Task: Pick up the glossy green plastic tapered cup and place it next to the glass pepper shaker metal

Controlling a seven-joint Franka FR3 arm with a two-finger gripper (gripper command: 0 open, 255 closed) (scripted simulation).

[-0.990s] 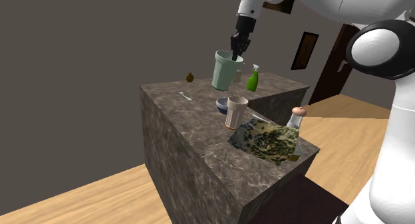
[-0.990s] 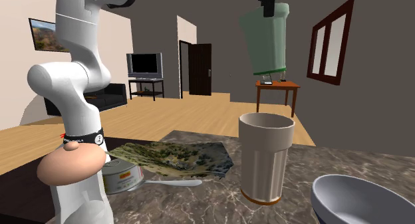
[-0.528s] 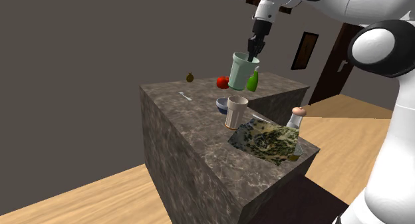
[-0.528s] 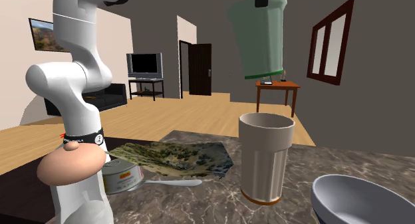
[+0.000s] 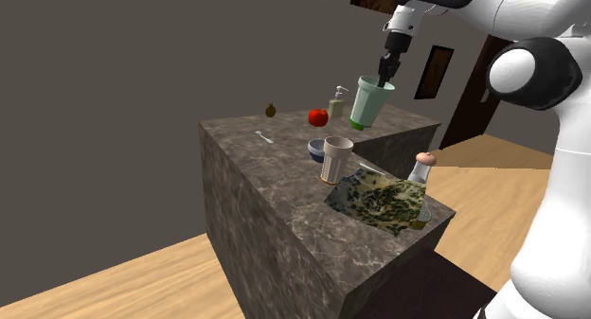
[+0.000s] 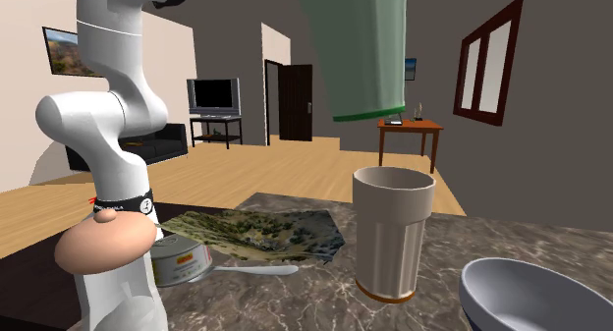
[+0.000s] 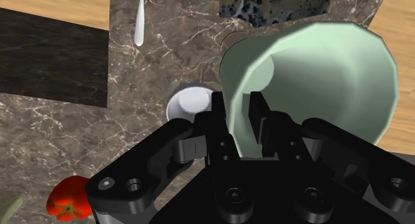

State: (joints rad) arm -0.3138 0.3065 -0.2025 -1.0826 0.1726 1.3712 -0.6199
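In the shoulder view, left to right, I see a red fruit (image 5: 318, 117), a soap dispenser (image 5: 338, 102), then the pale green cup (image 5: 369, 103) hanging in the air over the counter's (image 5: 284, 147) far side. The pepper shaker (image 5: 422, 168) stands well apart, nearer and right. A beige tumbler (image 5: 336, 159) stands left of the shaker. The wrist view adds the grip: the gripper (image 7: 239, 108) is pinched onto the cup's rim, one finger inside.

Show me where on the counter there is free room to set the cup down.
The counter is bare between the spoon and the beige cup, and at the near corner before the patterned mat. It is crowded around the pepper shaker, beside the mat.
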